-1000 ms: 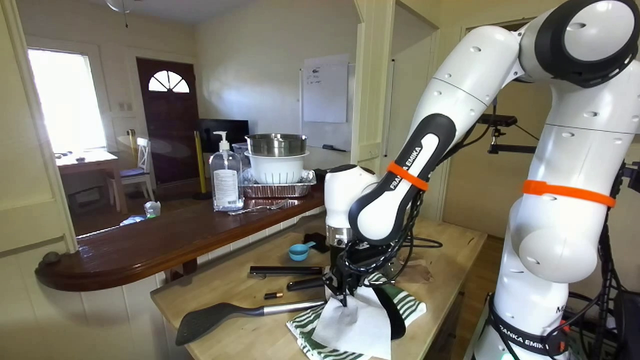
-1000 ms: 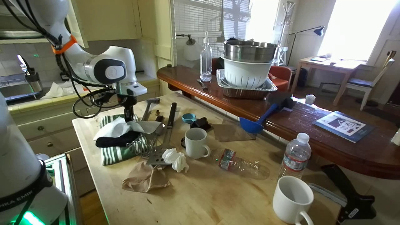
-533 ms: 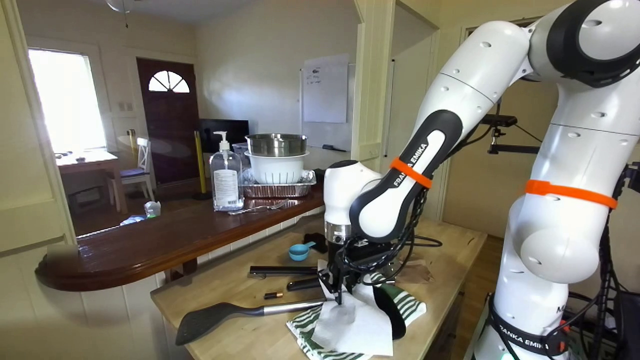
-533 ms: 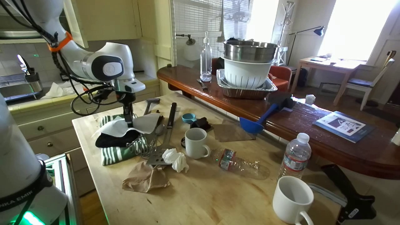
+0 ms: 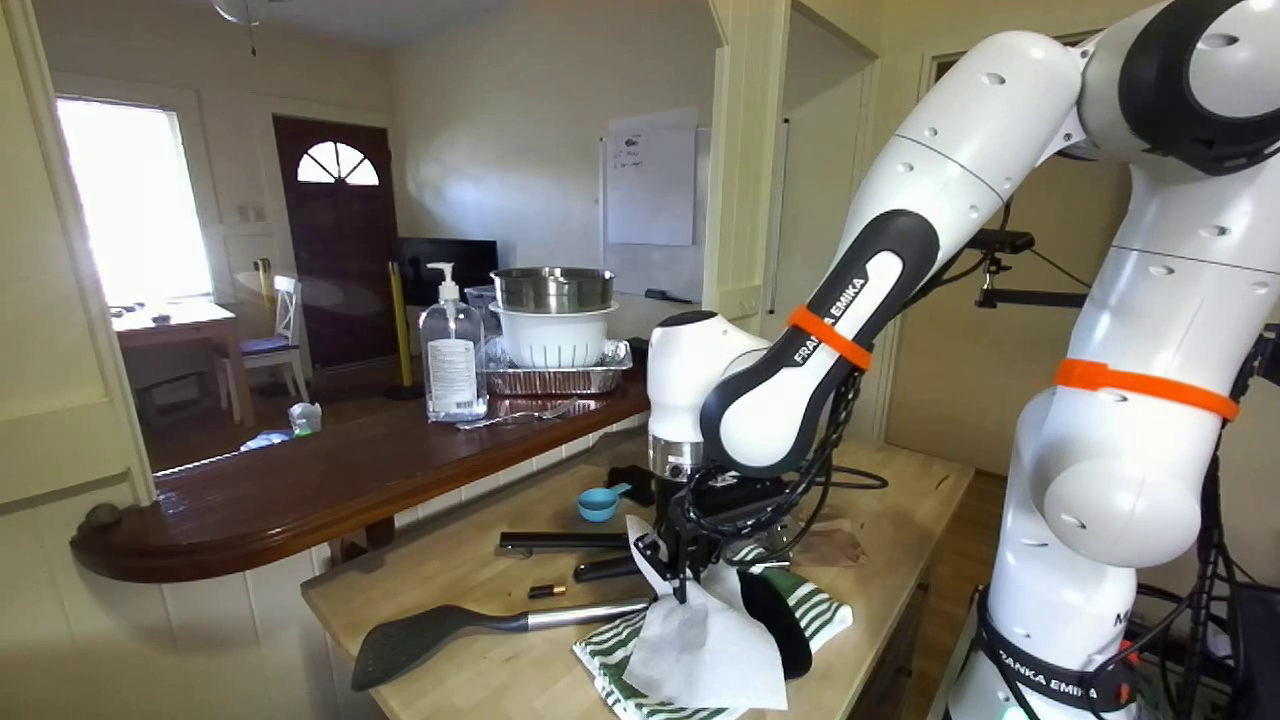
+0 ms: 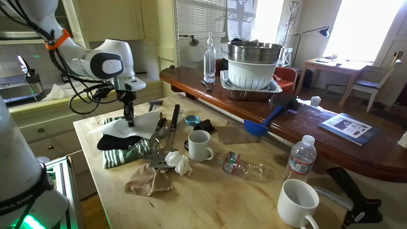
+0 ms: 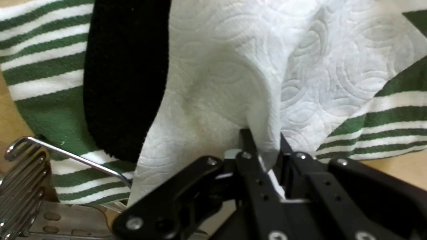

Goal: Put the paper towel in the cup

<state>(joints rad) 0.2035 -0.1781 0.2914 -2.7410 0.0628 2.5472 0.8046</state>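
The black pincer [image 7: 265, 143] of a white robot arm [image 5: 960, 130] clenches a fold of paper towel [image 7: 227, 93] over a cluttered wooden tabletop [image 6: 206, 206], the pinched ridge plain in the wrist view. The sheet drapes from the grip above a green-and-white striped cloth [image 7: 50, 110], and in the wrist view its edge overlaps a fuzzy black pad [image 7: 126, 73] lying on that cloth. How much of the sheet rests on the cloth cannot be told.

In an exterior view, a white mug [image 6: 197, 151] stands upright near the middle of the tabletop, apart from the towel, and a second white mug [image 6: 291, 206] stands upright in the foreground; which is the task's cup cannot be told. At the cloth's edge lies a wire utensil [image 6: 148, 149], just beside a slotted turner [image 6: 159, 160]; a crumpled white wad [image 6: 179, 163] overlaps the turner's blade. A clear bottle [image 6: 244, 167] lies on its side near the middle mug, while an upright bottle [image 6: 299, 157] stands behind the foreground mug.

On the dark wooden ledge [image 5: 330, 490], a metal bowl [image 5: 553, 290] and white strainer [image 5: 555, 340] sit stacked in a foil tray [image 5: 555, 381] near a pump bottle [image 5: 452, 360].
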